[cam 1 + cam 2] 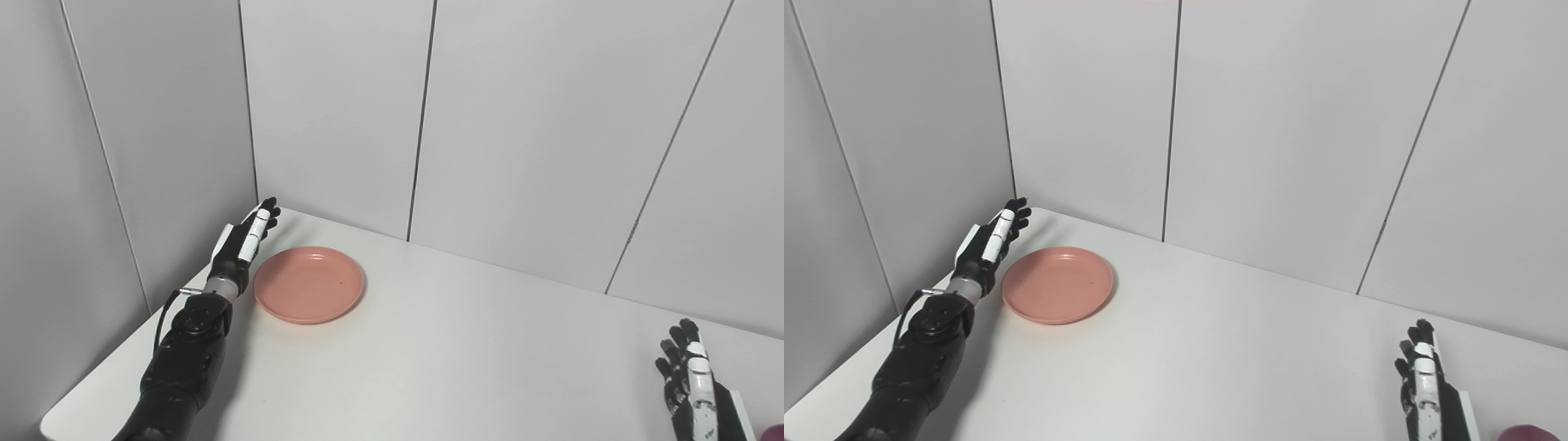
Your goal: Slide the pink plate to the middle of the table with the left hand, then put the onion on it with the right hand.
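The left robot hand [245, 242], released with fingers straight, stands edge-on just outside the pink plate [308, 283] to push it inward, while the empty right robot hand [1427, 392] waits beside the onion [1528, 433]

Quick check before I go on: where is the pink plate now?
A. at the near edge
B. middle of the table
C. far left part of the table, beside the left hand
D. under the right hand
C: the pink plate lies at far left, with the open left hand just beside its left rim.
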{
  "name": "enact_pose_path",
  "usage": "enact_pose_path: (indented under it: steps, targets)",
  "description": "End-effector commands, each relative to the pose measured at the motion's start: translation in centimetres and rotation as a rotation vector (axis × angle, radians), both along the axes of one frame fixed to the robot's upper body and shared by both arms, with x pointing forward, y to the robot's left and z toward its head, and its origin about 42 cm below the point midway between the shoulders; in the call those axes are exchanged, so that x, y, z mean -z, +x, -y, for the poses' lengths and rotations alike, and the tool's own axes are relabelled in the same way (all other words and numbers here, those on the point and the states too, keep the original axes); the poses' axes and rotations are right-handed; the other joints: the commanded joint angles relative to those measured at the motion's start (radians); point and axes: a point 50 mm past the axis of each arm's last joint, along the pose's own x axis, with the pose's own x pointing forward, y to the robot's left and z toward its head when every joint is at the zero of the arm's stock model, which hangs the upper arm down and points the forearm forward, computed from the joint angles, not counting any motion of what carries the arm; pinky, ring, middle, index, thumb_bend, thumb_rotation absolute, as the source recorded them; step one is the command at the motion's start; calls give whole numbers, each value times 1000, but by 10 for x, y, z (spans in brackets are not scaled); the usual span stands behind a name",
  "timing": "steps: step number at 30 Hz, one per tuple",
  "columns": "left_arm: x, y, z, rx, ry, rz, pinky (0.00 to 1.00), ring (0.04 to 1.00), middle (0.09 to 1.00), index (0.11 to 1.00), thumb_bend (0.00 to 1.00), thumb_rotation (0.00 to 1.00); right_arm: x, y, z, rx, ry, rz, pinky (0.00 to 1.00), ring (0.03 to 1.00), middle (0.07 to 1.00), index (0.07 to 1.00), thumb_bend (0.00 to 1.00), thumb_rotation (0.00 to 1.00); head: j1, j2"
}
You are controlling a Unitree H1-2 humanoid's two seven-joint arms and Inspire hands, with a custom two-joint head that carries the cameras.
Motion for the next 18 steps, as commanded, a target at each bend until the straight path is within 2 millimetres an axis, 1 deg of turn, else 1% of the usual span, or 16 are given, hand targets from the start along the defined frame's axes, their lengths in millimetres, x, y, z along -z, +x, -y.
enact_pose_path:
  steps: [1, 5, 7, 10, 12, 17, 18]
  targets:
    - [-43, 17, -13, -14, 49, 119, 983, 938, 923, 895, 666, 1000, -22, 5, -2, -19, -11, 81, 1000, 1000, 1000, 1000, 190, 1000, 1, 1]
    - [-37, 16, -15, -24, 47, 98, 987, 935, 928, 896, 665, 1000, -23, 5, -2, -24, -16, 82, 1000, 1000, 1000, 1000, 180, 1000, 16, -8]
    - [-34, 16, -16, -36, 46, 83, 972, 927, 924, 891, 669, 1000, -23, 5, -2, -26, -18, 83, 1000, 1000, 1000, 1000, 177, 1000, 26, -11]
    - [-30, 16, -15, -33, 44, 75, 968, 941, 937, 912, 653, 1000, -24, 6, -1, -22, -18, 80, 1000, 1000, 1000, 1000, 170, 1000, 32, -11]
    - [-27, 15, -16, -32, 39, 76, 967, 947, 937, 920, 628, 1000, -24, 4, -2, 3, -6, 76, 1000, 1000, 1000, 1000, 191, 1000, 36, -12]
    - [-22, 15, -16, -28, 43, 66, 972, 954, 944, 936, 607, 1000, -26, 2, -4, 16, -3, 84, 1000, 1000, 1000, 1000, 226, 1000, 37, -8]
    - [-21, 15, -16, -28, 36, 59, 978, 958, 946, 937, 618, 1000, -27, 1, -4, 16, -3, 83, 1000, 1000, 1000, 1000, 230, 1000, 36, -8]
